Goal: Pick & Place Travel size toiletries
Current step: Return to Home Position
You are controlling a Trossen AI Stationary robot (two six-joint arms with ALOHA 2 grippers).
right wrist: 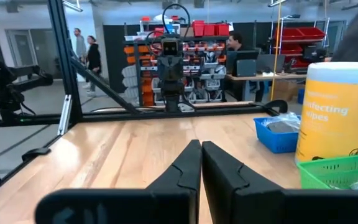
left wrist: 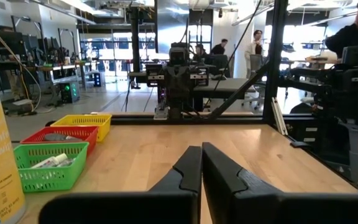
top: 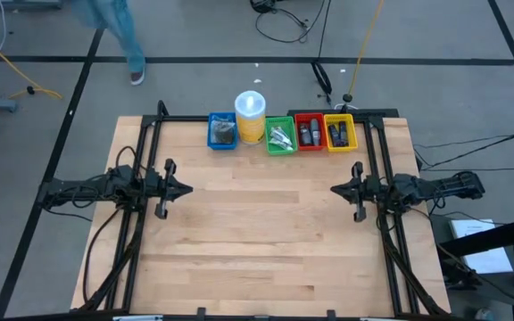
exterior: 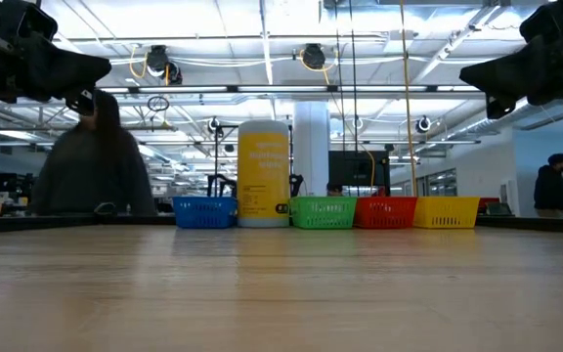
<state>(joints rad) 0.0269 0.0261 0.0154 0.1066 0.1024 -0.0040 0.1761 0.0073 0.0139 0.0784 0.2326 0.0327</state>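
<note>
The toiletries lie in a row of small bins at the table's far edge. Grey wrapped discs fill the blue bin [top: 222, 132]. White-silver tubes lie in the green bin [top: 280, 135]. Dark oblong containers sit in the red bin [top: 309, 133] and the yellow bin [top: 339, 132]. My left gripper [top: 188, 188] hovers shut above the table's left side, pointing right, away from the bins. My right gripper [top: 335, 189] hovers shut above the right side, pointing left. In the wrist views both finger pairs, left [left wrist: 201, 163] and right [right wrist: 201, 158], are closed with nothing between them.
A yellow wipes cylinder with a white lid [top: 250, 116] stands between the blue and green bins. Black frame rails [top: 147, 152] run along the table's left, right and far sides. The wooden middle [top: 257, 232] between the arms is bare. People stand in the room beyond.
</note>
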